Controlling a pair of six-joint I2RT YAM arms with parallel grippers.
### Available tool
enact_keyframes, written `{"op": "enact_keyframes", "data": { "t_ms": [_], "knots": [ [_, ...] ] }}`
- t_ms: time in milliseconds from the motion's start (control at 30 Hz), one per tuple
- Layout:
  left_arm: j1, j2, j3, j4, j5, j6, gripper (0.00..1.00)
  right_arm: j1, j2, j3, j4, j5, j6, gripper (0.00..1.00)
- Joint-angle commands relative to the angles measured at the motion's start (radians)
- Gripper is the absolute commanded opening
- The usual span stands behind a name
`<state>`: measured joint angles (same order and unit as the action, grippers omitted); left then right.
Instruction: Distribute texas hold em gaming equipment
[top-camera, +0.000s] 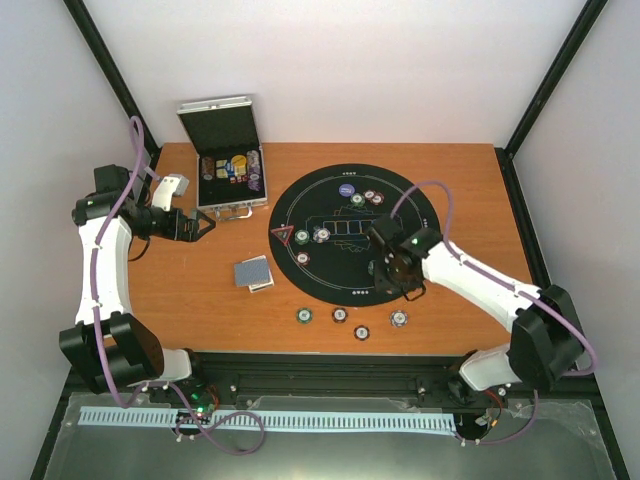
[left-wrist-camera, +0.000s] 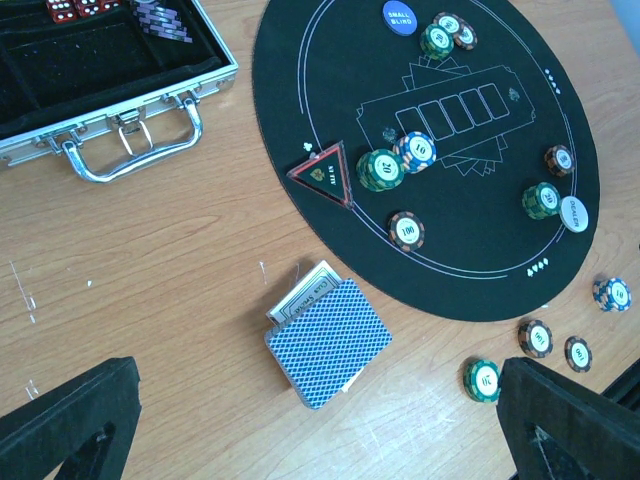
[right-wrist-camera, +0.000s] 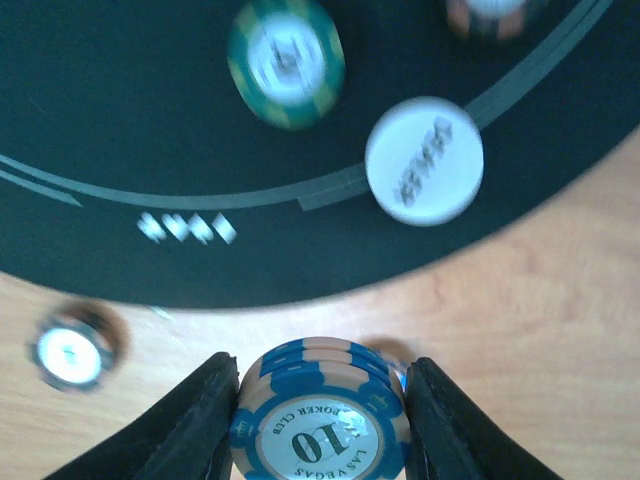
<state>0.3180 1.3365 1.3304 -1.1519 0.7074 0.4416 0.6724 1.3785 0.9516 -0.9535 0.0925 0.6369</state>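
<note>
Right pincer (right-wrist-camera: 320, 378) clamped on blue chip (right-wrist-camera: 320, 432), lower frame; white disc (right-wrist-camera: 424, 160), green chip (right-wrist-camera: 286, 62) above on black mat (right-wrist-camera: 100, 110). Left pincer (top-camera: 203, 226) apart.

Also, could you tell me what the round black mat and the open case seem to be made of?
Mat: probably felt or rubber-backed fabric; matte, flat, printed white lines. Case: likely aluminium; bright silver ribbed rim, shiny metal handle, dark soft-looking lining.
</note>
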Motion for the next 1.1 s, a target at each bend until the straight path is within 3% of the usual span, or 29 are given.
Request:
{"op": "enact_keyframes", "data": {
  "t_ms": [0, 267, 633, 800, 1067],
  "knots": [
    [0.001, -0.012, 0.027, -0.012, 0.014, 0.009, 1.0, -0.041, 0.104, 0.2, -0.054, 0.073, -0.082, 0.32],
    [0.002, 0.005, 0.052, -0.013, 0.03, 0.002, 1.0, -0.232, 0.41, 0.607, -0.061, 0.051, -0.217, 0.31],
    [0.002, 0.069, 0.066, 0.006, 0.031, 0.024, 1.0, -0.371, 0.915, 1.171, -0.131, 0.064, -0.273, 0.31],
    [0.001, 0.093, 0.069, 0.018, 0.03, 0.029, 1.0, -0.411, 1.038, 1.299, -0.135, 0.043, -0.281, 0.31],
    [0.001, 0.111, 0.067, 0.027, 0.034, 0.029, 1.0, -0.427, 1.139, 1.359, -0.122, 0.028, -0.286, 0.31]
  ]
}}
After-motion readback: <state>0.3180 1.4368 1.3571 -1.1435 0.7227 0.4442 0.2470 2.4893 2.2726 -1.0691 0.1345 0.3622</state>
